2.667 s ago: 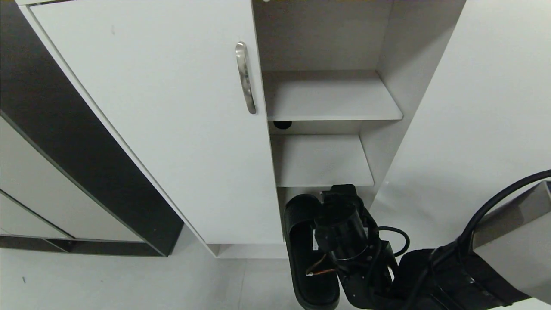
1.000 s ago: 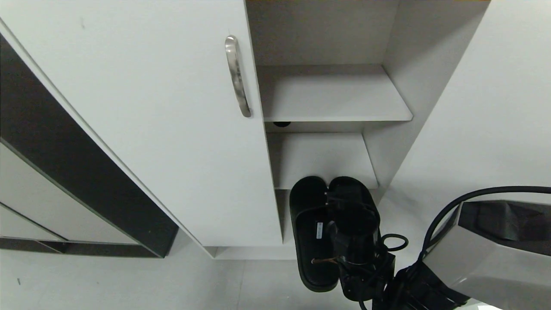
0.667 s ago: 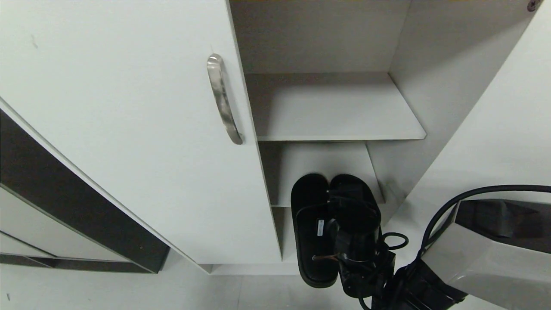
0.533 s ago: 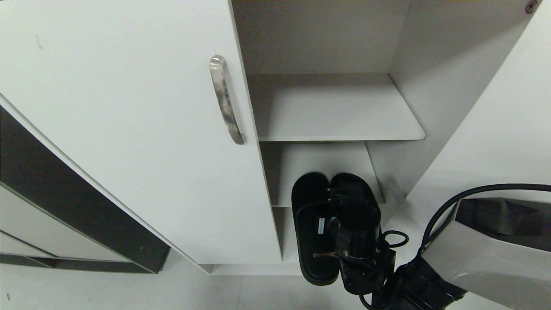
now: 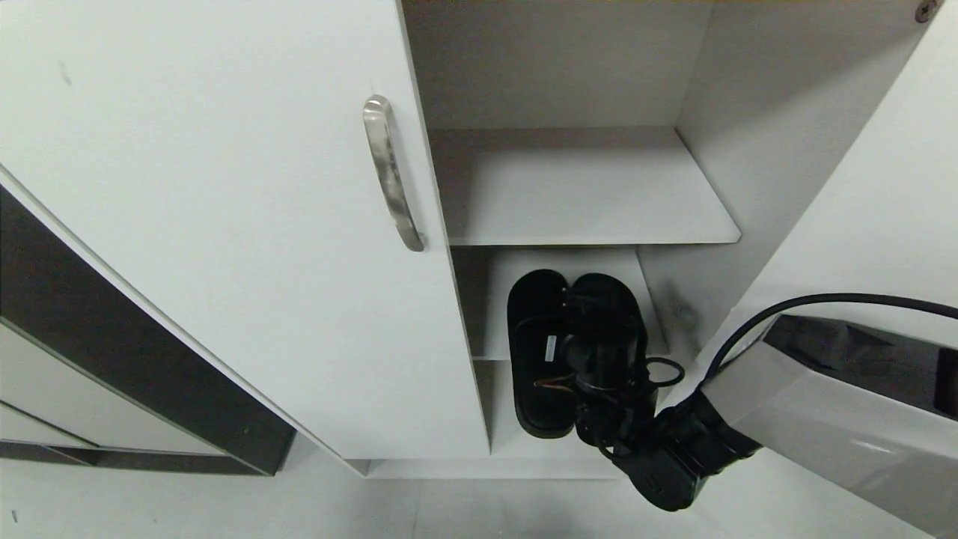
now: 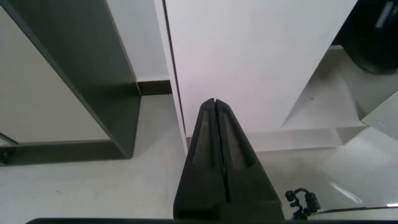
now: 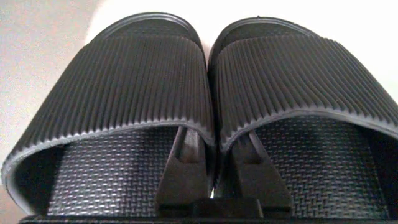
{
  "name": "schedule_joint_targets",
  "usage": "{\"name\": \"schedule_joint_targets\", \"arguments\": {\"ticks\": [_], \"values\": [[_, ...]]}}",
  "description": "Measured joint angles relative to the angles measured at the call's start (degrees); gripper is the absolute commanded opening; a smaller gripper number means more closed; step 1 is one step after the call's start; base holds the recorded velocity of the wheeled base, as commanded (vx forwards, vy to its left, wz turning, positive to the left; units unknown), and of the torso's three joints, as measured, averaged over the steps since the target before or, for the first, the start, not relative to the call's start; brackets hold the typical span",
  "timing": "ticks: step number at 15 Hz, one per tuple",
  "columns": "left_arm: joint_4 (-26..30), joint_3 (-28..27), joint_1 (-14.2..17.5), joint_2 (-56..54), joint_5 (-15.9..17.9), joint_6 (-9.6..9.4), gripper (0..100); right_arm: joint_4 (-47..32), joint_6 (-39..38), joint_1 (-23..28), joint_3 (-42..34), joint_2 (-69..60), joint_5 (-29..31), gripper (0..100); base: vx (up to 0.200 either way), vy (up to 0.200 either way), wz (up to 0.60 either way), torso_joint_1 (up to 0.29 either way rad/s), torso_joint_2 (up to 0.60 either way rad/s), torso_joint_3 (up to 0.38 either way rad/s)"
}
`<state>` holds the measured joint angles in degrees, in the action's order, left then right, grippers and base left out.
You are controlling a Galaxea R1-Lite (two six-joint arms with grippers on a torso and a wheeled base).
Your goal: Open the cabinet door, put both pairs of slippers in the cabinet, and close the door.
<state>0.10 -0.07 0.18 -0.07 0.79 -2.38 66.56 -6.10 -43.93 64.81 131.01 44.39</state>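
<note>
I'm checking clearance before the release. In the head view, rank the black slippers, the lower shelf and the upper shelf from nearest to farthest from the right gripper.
From the right gripper:
1. black slippers: pinched in it, at the cabinet's open right side.
2. lower shelf: just under the slippers' toes.
3. upper shelf: one level higher, bare.

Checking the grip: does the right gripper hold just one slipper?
No, the right gripper clamps both slippers together, one finger inside each.
</note>
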Motion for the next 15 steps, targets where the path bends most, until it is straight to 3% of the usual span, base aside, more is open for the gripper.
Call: {"name": "schedule_joint_targets", "arguments": {"ticks": [7,15], "values": [[0.0,0.0,0.04,0.0,0.0,0.0,0,-12.45,0.05,3.54,18.38,5.4,-1.55,0,0.0,0.0,0.0,0.0,0.0,0.0],[0.0,0.02,-0.02,0.0,-0.01,0.0,0,-16.15,0.55,5.33,27.34,9.26,-2.32,0,0.0,0.0,0.0,0.0,0.0,0.0]]}}
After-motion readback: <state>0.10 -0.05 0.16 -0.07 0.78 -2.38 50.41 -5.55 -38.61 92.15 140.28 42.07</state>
